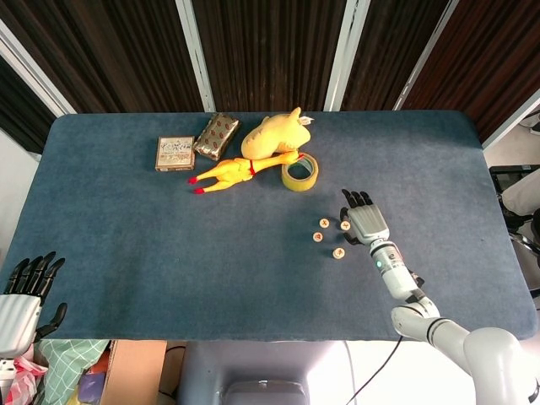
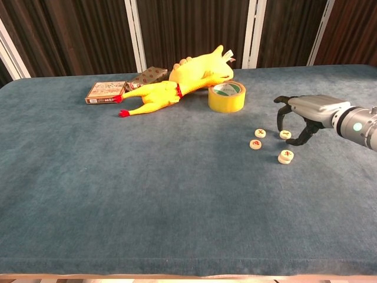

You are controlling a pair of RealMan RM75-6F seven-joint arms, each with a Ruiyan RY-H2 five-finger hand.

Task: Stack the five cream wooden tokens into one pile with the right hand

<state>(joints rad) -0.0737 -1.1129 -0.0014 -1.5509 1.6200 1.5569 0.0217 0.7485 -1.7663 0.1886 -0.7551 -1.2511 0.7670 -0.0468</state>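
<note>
Overhead, blue felt table [image 1: 169, 253], dark slatted wall [image 1: 270, 51] behind.

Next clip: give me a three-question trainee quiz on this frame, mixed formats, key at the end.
1. True or false: the right hand holds a token clear of the table.
2. Which thing touches the yellow tape roll? A) rubber chicken B) card box C) a token
3. Fill in: the left hand sits off the table's ____ edge in the head view.

Key: 1 false; 2 A; 3 left
</note>
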